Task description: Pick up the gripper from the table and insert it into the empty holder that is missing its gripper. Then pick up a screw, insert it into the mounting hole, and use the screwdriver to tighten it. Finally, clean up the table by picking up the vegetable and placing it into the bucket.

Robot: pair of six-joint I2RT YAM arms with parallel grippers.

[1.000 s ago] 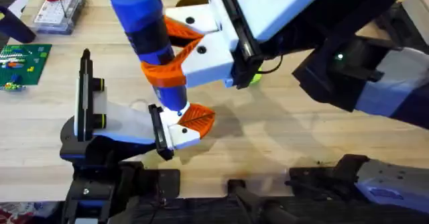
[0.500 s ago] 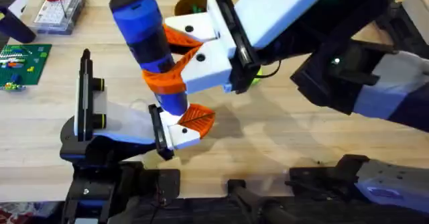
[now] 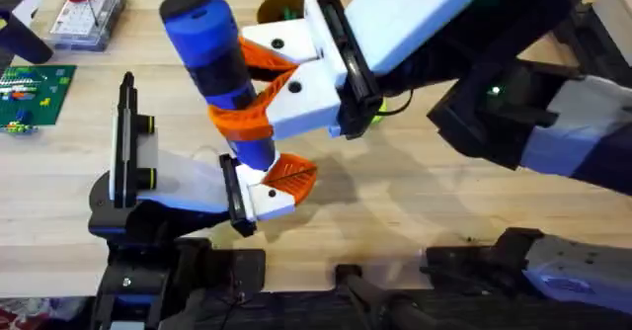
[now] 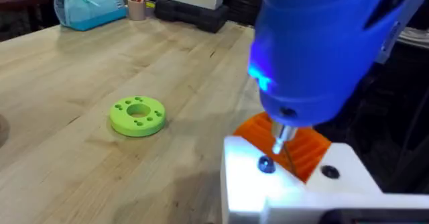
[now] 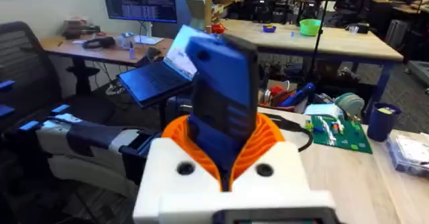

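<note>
Clenched on the screwdriver [image 3: 219, 68], my right gripper [image 3: 259, 91] holds it at the left gripper; I keep the bit [image 4: 281, 139] square on the screw [image 4: 266, 163].

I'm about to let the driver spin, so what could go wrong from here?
1. The bit's tip cannot be seen seated in the screw; if it is off, it may skid across the white part.
2. The screwdriver leans in the right hand; spinning it tilted could cross-thread the screw.
3. The left hand sits right beside the bit, so a slip could hit its orange pad.
</note>
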